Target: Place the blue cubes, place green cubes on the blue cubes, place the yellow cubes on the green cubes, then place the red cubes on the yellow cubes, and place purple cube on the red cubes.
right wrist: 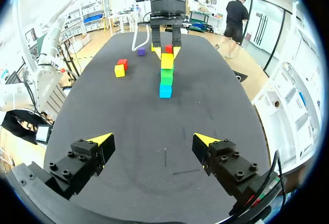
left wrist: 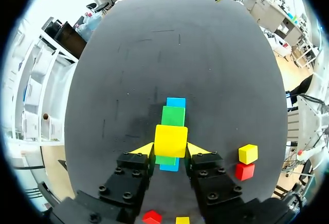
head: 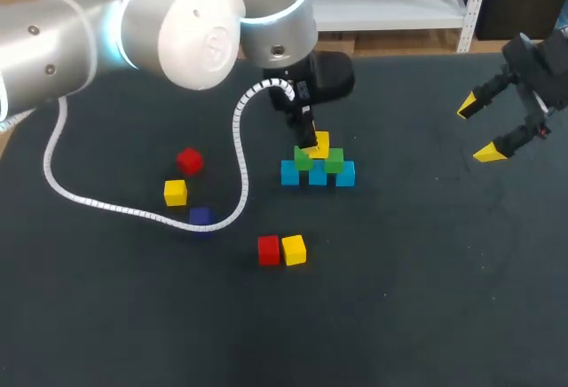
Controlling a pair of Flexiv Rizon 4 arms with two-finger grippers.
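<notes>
Yellow cube (left wrist: 170,140) over the green cubes (head: 334,160).
Left jaws clamp the yellow cube from both sides; right jaws stand wide open, empty, well apart.

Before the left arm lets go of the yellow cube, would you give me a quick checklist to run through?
1. Grip: left gripper shut on the yellow cube: ok.
2. Position: yellow cube above the green cubes: ok.
3. Seating: yellow cube resting flat on the green cubes: cannot tell.
4. Base: blue cubes side by side in one row: ok.
5. Clearance: right gripper open and well away from the cubes: ok.
</notes>
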